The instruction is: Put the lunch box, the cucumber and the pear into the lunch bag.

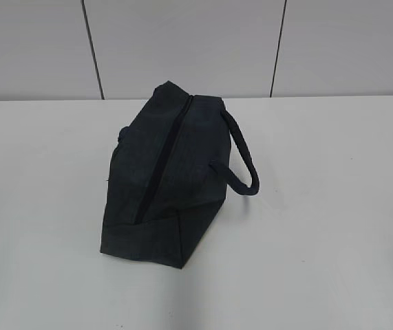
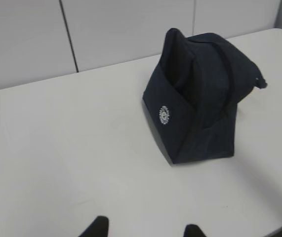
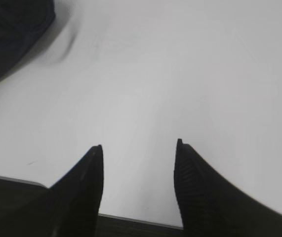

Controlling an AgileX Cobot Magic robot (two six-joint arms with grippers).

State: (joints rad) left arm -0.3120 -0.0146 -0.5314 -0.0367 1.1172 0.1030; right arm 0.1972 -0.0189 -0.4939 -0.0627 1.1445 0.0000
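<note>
Sitting zipped on table (image 1: 334, 206), lunch bag (image 1: 162, 179), round white logo (image 2: 164, 115) unreadable, both pincers (image 3: 138, 148) apart, holding nothing.

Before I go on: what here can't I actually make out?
- Contents of the dark navy fabric lunch bag: hidden in every view by its closed top.
- Left gripper: left wrist view's bottom edge crops all but the fingertips.
- The bag in the right wrist view: only a blurred corner.

A white table (image 1: 334, 227) carries only the zipped lunch bag (image 1: 162, 179), standing near its middle
</note>
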